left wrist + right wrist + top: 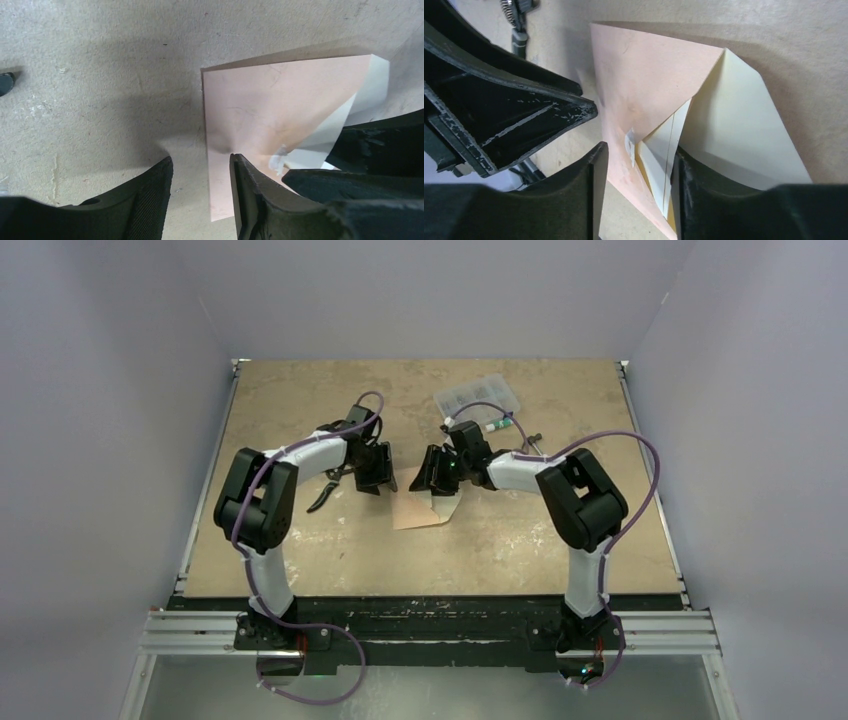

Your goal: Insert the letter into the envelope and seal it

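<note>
The envelope (644, 85) lies flat on the tan table (300, 400) at mid-table, between the two wrists. Its salmon-tan body faces up. Its pointed flap (744, 130) is folded open toward the right arm's side, showing a pale cream inner face. A small white adhesive tab (629, 145) sits on the salmon paper at the mouth of the pocket, and nothing legible shows on it. Whether the letter is inside the envelope cannot be told from these views.

The left gripper (201, 159) hangs low over the envelope's left edge with its jaws parted. That paper edge runs through the gap, and one fingertip (240, 170) rests on the sheet, where a small pucker shows. The jaws are not clamped on the paper.

The right gripper (639, 150) is over the envelope's opposite end, also released. Its fingers stand apart on either side of the pocket mouth, and the paper lies loose between them. The two grippers are near each other above the envelope.

Beyond the envelope, toward the far right of the table, sits a clear plastic compartment box (478, 395). Any print on it is too small to read. A black-handled tool (325, 495) lies to the envelope's left, past the left gripper.
</note>
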{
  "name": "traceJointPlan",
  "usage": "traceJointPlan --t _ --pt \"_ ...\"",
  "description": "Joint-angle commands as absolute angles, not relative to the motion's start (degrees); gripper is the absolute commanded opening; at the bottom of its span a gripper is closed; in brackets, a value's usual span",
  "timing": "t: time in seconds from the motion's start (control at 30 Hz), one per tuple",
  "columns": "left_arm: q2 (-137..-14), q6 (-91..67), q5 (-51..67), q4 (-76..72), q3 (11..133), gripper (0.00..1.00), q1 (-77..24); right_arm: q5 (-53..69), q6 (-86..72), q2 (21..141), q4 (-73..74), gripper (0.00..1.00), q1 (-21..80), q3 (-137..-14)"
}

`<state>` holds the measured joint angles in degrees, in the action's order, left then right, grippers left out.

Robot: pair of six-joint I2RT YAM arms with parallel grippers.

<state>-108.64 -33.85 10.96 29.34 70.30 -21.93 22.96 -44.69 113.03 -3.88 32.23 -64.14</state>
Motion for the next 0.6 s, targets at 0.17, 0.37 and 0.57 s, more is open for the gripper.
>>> traceJointPlan --t 0.17,0.37,0.57 --pt "-118.5 -32.6 10.9 30.2 67.1 0.4 -19.7 18.4 -39.8 112.1 9.4 0.6 32.2 -67.9" --pt "-117.3 -32.7 14.7 29.3 67.7 0.36 -19.5 17.7 -41.2 112.5 10.0 0.51 32.3 -68.8" --pt "-112.9 -37.5 23.6 27.7 70.4 0.15 -18.1 15.6 -44.3 113.4 8.1 0.39 32.2 -70.5"
